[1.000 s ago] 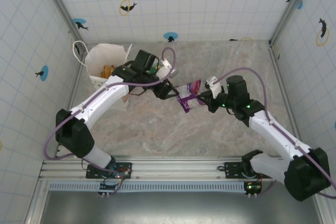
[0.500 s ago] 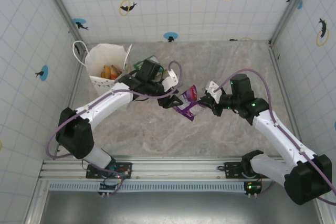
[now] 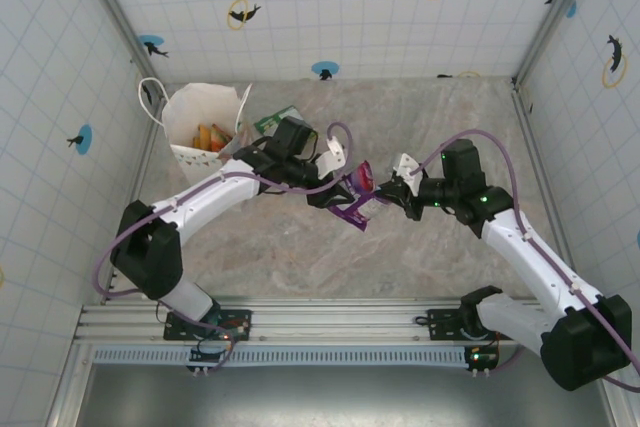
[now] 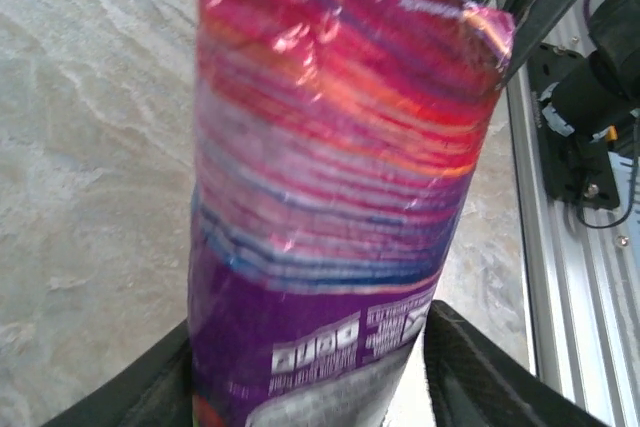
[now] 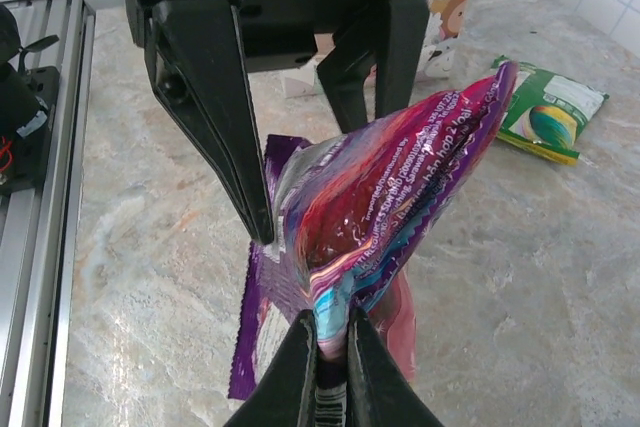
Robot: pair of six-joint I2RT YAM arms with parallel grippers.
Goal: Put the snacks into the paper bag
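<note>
Overhead and wrist views of the table (image 3: 300,257), read left to right. At far left, in the back corner, the white paper bag (image 3: 188,154) stands upright with its mouth open; orange and yellow packets (image 3: 207,135) lie inside it. Just beside the bag, on its right, a green-and-white packet (image 3: 279,120) lies flat on the table (the right wrist view shows it too, label side up (image 5: 548,112)).

Near the middle of the table, the left gripper (image 3: 338,199) reaches in from the left towards the purple packet (image 3: 358,190); its two black fingers (image 4: 470,372) stand partly apart, one on each side of the packet (image 4: 330,177). In the left wrist view the foil fills the gap between them; whether they press on it cannot be told. From the right wrist view one of these fingers (image 5: 215,117) comes down to the packet's left edge, and the other passes behind it.

The purple packet (image 5: 390,187), crinkled and streaked with pink, red and blue, sits between the two grippers, well apart from the bag.

To its right, the right gripper (image 3: 385,194) is closed narrowly on the packet's crimped end; the right wrist view shows that edge pinched between its fingertips (image 5: 327,347).
</note>
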